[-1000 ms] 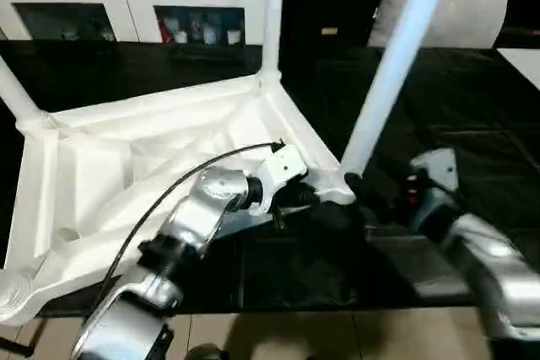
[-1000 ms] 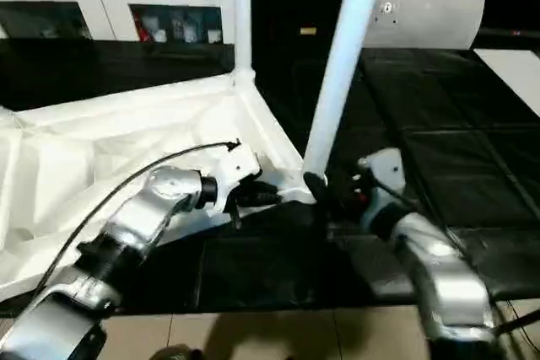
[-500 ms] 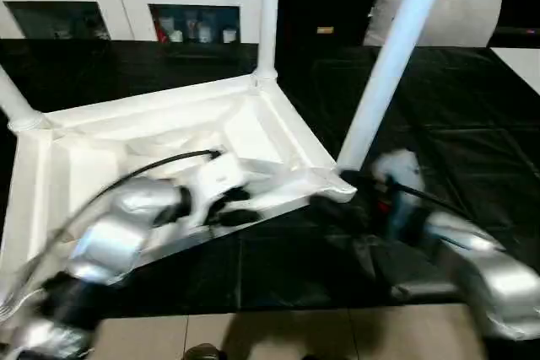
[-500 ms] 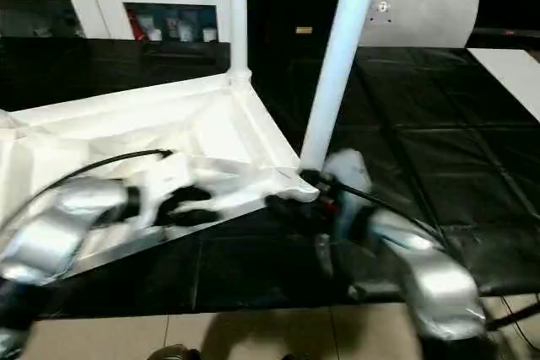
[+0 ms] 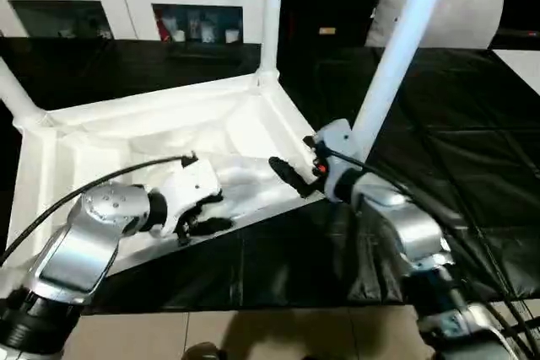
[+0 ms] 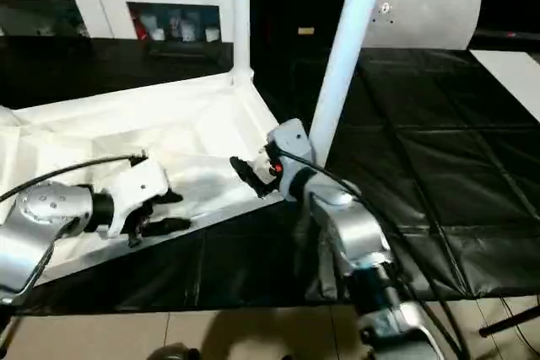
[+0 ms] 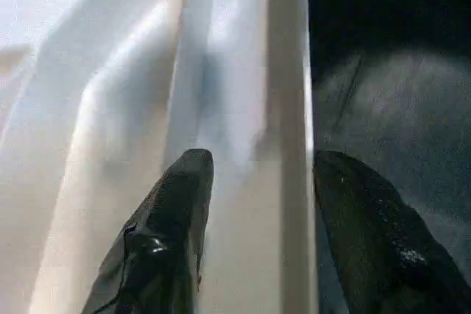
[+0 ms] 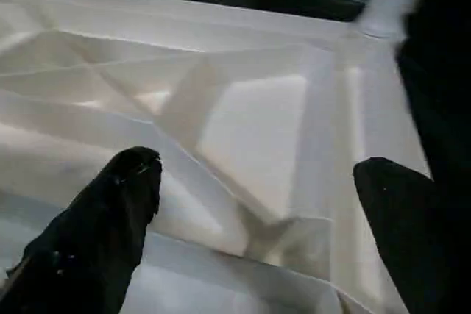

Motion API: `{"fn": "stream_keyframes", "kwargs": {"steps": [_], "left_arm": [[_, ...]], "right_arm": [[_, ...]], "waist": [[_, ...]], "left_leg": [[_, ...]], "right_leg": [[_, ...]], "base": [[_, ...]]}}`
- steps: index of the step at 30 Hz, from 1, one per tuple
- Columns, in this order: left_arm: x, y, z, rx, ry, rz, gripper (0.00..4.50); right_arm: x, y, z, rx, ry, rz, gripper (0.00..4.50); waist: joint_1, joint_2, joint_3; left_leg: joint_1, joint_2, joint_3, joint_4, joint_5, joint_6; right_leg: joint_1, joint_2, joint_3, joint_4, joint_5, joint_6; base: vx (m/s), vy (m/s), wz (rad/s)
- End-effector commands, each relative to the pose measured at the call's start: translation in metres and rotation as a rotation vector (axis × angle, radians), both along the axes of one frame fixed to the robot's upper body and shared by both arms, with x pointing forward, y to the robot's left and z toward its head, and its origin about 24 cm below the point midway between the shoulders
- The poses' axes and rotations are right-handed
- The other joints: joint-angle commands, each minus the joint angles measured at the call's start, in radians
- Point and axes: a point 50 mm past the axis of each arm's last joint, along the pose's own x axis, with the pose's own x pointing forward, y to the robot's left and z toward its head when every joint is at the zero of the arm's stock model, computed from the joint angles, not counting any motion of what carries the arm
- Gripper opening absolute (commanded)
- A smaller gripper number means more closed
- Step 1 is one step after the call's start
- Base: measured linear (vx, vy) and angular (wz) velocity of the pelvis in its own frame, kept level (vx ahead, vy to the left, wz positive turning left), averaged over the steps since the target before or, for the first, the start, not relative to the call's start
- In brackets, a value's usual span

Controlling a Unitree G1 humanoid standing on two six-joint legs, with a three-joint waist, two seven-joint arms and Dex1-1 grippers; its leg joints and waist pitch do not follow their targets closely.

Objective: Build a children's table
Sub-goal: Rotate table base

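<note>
Tabletop (image 5: 152, 137) lay upside down on the black-covered work table (image 5: 472, 141), ribbed underside up, filling the head view from about nine o'clock to the centre. Three legs stood up from its sockets: a far leg (image 5: 272, 14) at twelve o'clock, a near leg (image 5: 396, 56) leaning up toward one o'clock, and a left leg (image 5: 15, 94) at the nine o'clock edge. I could not make out the fourth corner or its leg.

My left gripper (image 5: 202, 212) sat at about seven o'clock from centre, fingers spread moderately and straddling the near rim; in the left wrist view one finger (image 7: 165, 240) rested over the white wall while the other hung over the black cloth. My right gripper (image 5: 287, 176) reached in from four o'clock beside the base of the near leg, spread wide over the ribbed corner and gripping nothing, as the right wrist view showed with a finger (image 8: 103, 226) on either side of the ribs.

I judged the piece light, hollow plastic, stiff enough across the ribs yet smooth and prone to slide on the cloth. The rim wall seemed the best purchase, pinched across its thickness near a corner, where the socket stiffens it. The tapered legs looked slippery and likely to lever loose if pulled sideways.
</note>
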Motion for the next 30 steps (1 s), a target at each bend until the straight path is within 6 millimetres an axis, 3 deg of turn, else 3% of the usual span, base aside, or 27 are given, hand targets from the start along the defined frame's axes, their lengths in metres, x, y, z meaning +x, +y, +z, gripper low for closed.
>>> {"fn": "stream_keyframes", "kwargs": {"steps": [1,3,12,13,14,21,25,27,30], "left_arm": [[0.000,-0.001,0.001,0.022,-0.021,-0.005,2.40],[-0.001,-0.001,0.002,0.028,-0.036,0.003,2.40],[0.010,0.007,-0.001,0.103,-0.115,0.035,2.40],[0.012,0.008,-0.002,0.119,-0.126,0.034,2.40],[0.013,0.009,-0.004,0.124,-0.133,0.043,2.40],[0.021,0.009,-0.005,0.127,-0.175,0.066,2.40],[0.038,0.003,-0.006,0.113,-0.245,0.085,2.40],[0.040,0.002,-0.006,0.112,-0.251,0.085,2.40],[0.056,-0.007,-0.001,0.098,-0.318,0.099,2.40]], "right_arm": [[0.005,-0.012,0.001,-0.012,-0.011,-0.068,4.50],[0.014,-0.016,0.000,0.017,-0.015,-0.164,4.50],[0.034,-0.037,0.001,0.113,-0.008,-0.379,4.50],[0.036,-0.046,0.002,0.120,-0.008,-0.414,4.50],[0.038,-0.055,0.003,0.119,-0.011,-0.450,4.50],[0.044,-0.092,0.006,0.102,-0.042,-0.588,4.50],[0.041,-0.126,0.008,0.078,-0.069,-0.676,4.50],[0.041,-0.128,0.008,0.074,-0.070,-0.682,4.50],[0.032,-0.154,0.006,0.045,-0.081,-0.764,4.50]], "waist": [[-0.004,0.016,-0.070],[-0.002,0.023,-0.071],[-0.003,0.021,-0.072],[-0.004,0.016,-0.073],[0.000,0.019,-0.075],[0.012,0.012,-0.077],[0.014,0.007,-0.079],[0.017,0.004,-0.081],[0.019,0.003,-0.082]], "left_leg": [[0.014,0.064,-0.022,-0.077,-0.167,-0.016],[0.015,0.064,-0.024,-0.078,-0.192,-0.027],[0.016,0.061,-0.023,-0.077,-0.220,-0.036],[0.016,0.062,-0.022,-0.077,-0.218,-0.036],[0.017,0.062,-0.022,-0.075,-0.211,-0.035],[0.018,0.059,-0.017,-0.071,-0.192,-0.030],[0.016,0.056,-0.014,-0.066,-0.174,-0.016],[0.010,0.056,-0.015,-0.065,-0.155,-0.009],[0.013,0.053,-0.011,-0.060,-0.133,0.007]], "right_leg": [[0.051,-0.080,0.078,-0.066,-0.153,-0.182],[0.050,-0.082,0.078,-0.067,-0.176,-0.178],[0.048,-0.078,0.078,-0.068,-0.185,-0.170],[0.049,-0.078,0.077,-0.069,-0.184,-0.168],[0.048,-0.079,0.077,-0.066,-0.179,-0.169],[0.047,-0.078,0.076,-0.063,-0.162,-0.166],[0.050,-0.077,0.075,-0.066,-0.160,-0.164],[0.055,-0.079,0.074,-0.062,-0.148,-0.162],[0.050,-0.075,0.073,-0.066,-0.132,-0.165]], "base": [[0.000,0.000,0.00],[0.000,0.000,0.00],[0.000,0.000,0.00],[0.000,0.000,0.00],[0.000,0.000,0.00],[0.000,0.000,0.00],[0.000,0.000,0.00],[0.000,0.000,0.00],[0.000,0.000,0.00]]}}
